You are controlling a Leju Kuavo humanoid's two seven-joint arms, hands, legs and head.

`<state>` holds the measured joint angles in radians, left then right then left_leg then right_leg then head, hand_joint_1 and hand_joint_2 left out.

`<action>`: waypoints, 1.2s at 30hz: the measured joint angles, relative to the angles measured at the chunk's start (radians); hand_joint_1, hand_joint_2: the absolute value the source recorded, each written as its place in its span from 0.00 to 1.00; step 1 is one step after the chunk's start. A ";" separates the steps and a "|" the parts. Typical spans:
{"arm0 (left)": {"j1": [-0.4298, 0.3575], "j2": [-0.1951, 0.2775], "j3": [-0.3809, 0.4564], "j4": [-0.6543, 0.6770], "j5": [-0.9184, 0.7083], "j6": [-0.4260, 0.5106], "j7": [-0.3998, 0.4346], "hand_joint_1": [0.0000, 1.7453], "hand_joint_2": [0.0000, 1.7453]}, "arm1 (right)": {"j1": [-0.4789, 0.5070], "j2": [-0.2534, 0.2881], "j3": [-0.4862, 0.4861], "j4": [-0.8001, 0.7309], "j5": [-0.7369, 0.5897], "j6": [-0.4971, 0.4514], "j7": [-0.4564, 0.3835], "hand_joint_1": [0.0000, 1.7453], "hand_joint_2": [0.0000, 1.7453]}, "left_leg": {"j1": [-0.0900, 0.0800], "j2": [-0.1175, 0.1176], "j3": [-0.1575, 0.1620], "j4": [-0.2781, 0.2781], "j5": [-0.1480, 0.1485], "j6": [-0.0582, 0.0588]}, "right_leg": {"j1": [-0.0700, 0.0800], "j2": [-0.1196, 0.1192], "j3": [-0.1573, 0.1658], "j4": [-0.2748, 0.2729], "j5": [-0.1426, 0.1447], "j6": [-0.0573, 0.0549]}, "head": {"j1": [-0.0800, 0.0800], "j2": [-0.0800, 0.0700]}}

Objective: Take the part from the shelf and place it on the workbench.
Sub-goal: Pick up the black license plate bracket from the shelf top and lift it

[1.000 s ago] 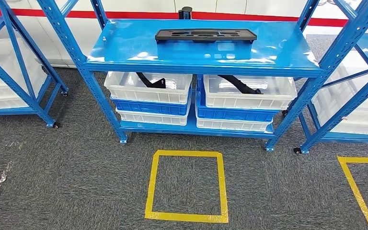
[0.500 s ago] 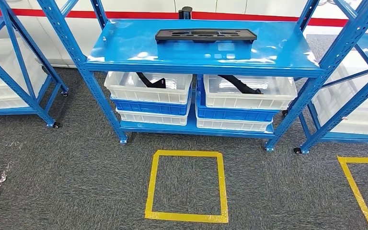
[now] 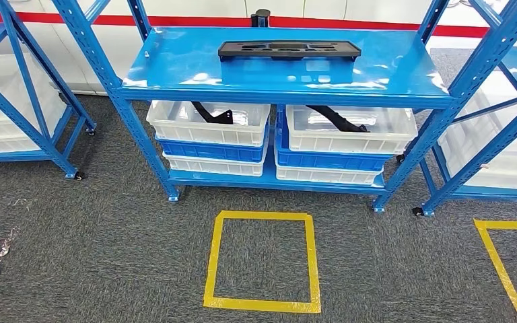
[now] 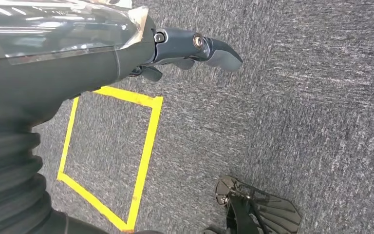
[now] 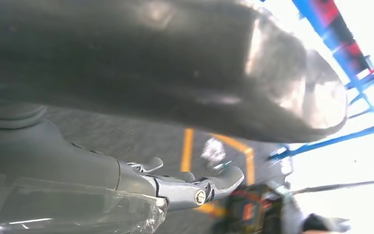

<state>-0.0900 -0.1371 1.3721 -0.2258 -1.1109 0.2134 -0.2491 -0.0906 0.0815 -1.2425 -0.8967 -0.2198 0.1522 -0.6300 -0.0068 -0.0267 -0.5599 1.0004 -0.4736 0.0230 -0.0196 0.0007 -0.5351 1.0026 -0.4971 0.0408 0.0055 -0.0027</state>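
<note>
Grey carpet (image 3: pixel 108 235) runs under a blue shelf (image 3: pixel 283 81); the black part (image 3: pixel 289 49) lies flat on its top board. Dark pieces in the white bins (image 3: pixel 209 122) beneath are half hidden. Left hand (image 4: pixel 185 48) hangs over the carpet near a yellow square (image 4: pixel 146 141), fingers loosely apart, holding nothing. Right hand (image 5: pixel 190 185) is swinging up, nearly level, fingers apart, empty, its surroundings blurred.

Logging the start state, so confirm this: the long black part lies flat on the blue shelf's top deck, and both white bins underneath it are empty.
Not quite. The long black part does lie flat on the top deck of the blue shelf, but the white bins beneath are not empty: the head view shows a dark part in the left bin and another in the right bin.
</note>
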 joint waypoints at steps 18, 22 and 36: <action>-0.001 -0.004 0.010 0.000 0.014 -0.036 0.000 0.00 0.00 | 0.107 0.055 0.420 -0.540 0.077 0.065 -0.021 0.00 0.00 | 0.000 0.000 0.000 0.000 0.000 0.000 | 0.000 0.000 0.000 0.000 0.000 0.000 | 0.000 0.000; -0.001 -0.006 0.011 0.000 0.016 -0.046 0.000 0.00 0.00 | 0.131 0.040 0.547 -0.631 0.111 0.069 -0.023 0.00 0.00 | 0.000 0.000 0.000 0.000 0.000 0.000 | 0.000 0.000 0.000 0.000 0.000 0.000 | 0.000 0.000; -0.002 -0.013 0.011 0.000 0.024 -0.079 0.004 0.00 0.00 | 0.191 -0.039 0.993 -0.866 0.275 0.098 -0.026 0.00 0.00 | 0.000 0.000 0.000 0.000 0.000 0.000 | 0.000 0.000 0.000 0.000 0.000 0.000 | 0.000 0.000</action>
<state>-0.0924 -0.1505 1.3833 -0.2255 -1.0870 0.1347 -0.2453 0.1000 0.0424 -0.2493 -1.7623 0.0553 0.2501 -0.6564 -0.0068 -0.0265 -0.5604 1.0004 -0.4732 0.0232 -0.0195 0.0008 -0.5350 1.0029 -0.4970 0.0410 0.0056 -0.0027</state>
